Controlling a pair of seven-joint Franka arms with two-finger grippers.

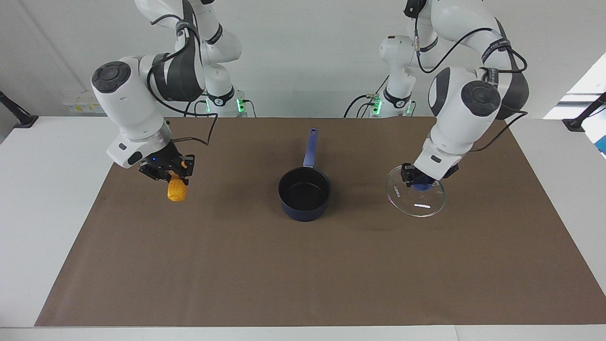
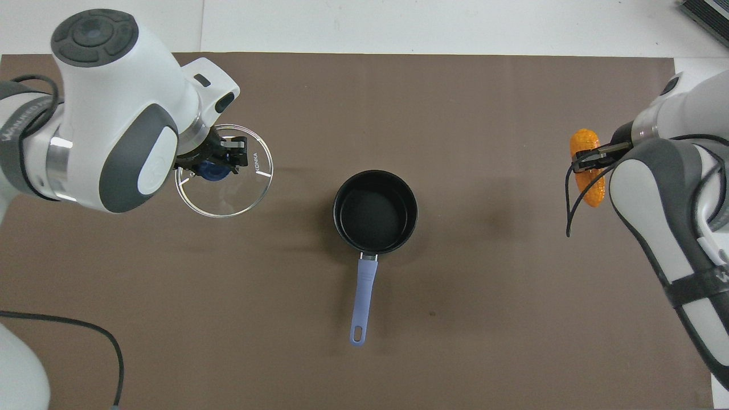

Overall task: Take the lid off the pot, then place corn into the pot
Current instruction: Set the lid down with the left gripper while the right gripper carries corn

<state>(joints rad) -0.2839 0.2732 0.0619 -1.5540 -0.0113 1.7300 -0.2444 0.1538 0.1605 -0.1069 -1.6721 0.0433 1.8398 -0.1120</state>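
The small navy-blue saucepan with a black inside [image 1: 304, 193] [image 2: 375, 212] stands uncovered at the middle of the brown paper mat [image 1: 303, 274] [image 2: 455, 319], its long blue handle pointing toward the robots.

The left gripper [image 1: 418, 182] [image 2: 219, 162] is clamped on the blue knob of the round clear glass lid with a thin metal rim [image 1: 416, 196] [image 2: 228, 188], which sits beneath it toward the left arm's end of the table, well apart from the pot (whether the lid's edge touches the mat or hangs just above it, I cannot tell).

The right gripper [image 1: 174, 174] [image 2: 586, 159] is closed on the stubby orange-yellow toy corn cob [image 1: 176, 191] [image 2: 586, 171], which hangs below its fingers, clear of the mat, over the right arm's end of it.
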